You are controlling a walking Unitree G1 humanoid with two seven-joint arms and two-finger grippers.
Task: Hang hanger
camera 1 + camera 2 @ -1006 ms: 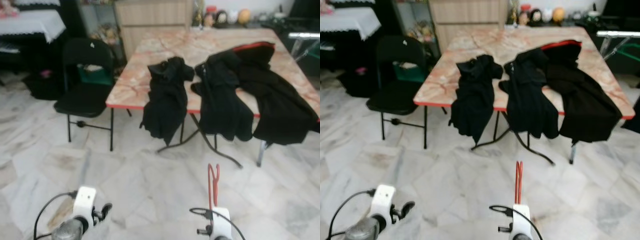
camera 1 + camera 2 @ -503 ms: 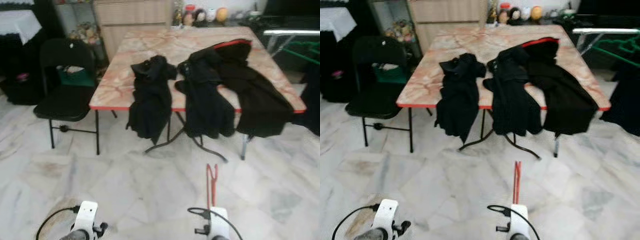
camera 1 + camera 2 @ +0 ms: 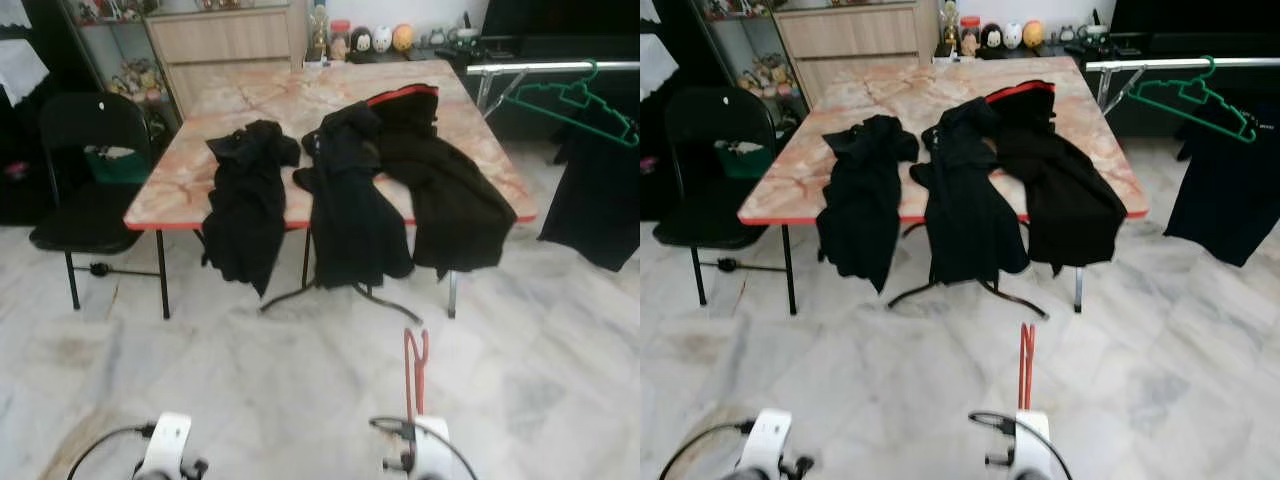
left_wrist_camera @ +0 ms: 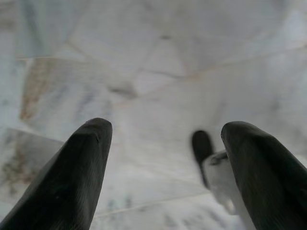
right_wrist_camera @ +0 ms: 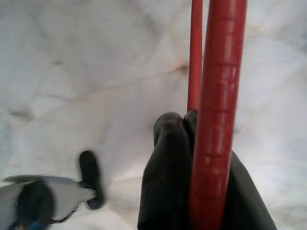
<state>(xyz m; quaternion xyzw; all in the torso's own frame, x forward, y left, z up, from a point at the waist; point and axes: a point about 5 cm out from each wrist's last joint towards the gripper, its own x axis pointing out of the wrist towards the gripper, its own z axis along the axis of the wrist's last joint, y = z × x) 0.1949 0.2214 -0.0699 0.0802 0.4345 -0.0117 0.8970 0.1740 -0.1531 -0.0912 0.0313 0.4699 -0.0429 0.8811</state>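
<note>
A red hanger [image 3: 414,372] sticks up from my right gripper [image 5: 201,139], which is shut on its bar low at the bottom of the eye views. The right wrist view has the red bar [image 5: 218,105] pressed against a black finger. My left gripper [image 4: 165,158] hangs open over the marble floor with nothing between its fingers [image 4: 76,177]. A silver rail [image 3: 555,68] stands at the far right with a green hanger [image 3: 580,102] and a black garment [image 3: 600,205] on it.
A marble-topped folding table [image 3: 250,100] stands ahead with three black garments [image 3: 350,200] draped over its front edge. A black folding chair [image 3: 85,190] is at its left. Cabinets and jars line the back wall. Open marble floor [image 3: 300,380] lies before me.
The camera has turned to the right, so table and chair slid left in the picture and the rail with the green hanger came into view. The red hanger stays held.
</note>
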